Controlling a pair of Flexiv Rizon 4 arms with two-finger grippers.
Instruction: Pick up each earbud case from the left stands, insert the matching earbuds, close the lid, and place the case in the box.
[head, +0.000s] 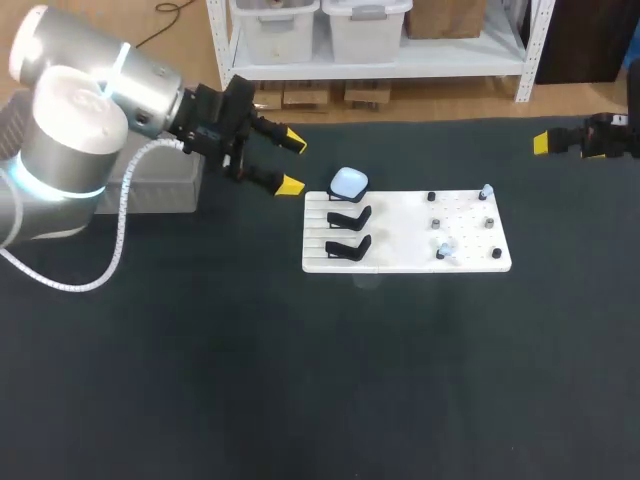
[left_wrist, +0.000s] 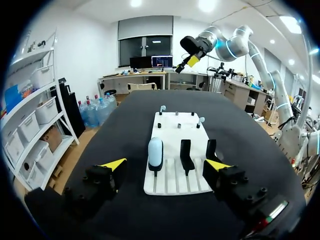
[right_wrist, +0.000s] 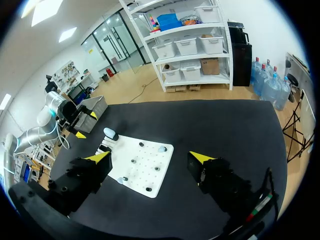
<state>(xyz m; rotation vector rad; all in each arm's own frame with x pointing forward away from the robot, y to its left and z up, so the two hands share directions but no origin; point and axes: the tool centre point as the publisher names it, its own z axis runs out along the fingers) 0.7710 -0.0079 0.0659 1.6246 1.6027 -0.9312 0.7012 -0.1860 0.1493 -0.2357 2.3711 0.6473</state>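
Earbud case (head: 348, 182) stands on white board (head: 395, 235) — black table (head: 200, 380) beneath.

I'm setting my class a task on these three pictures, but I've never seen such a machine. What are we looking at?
A robot with two arms at a dark table. One picture looks down from above; the other two come from cameras on each wrist. The left gripper and right gripper, yellow-tipped, are both open and hold nothing. On the table lies a white board with one pale earbud case, two empty black stands and small pale earbuds.
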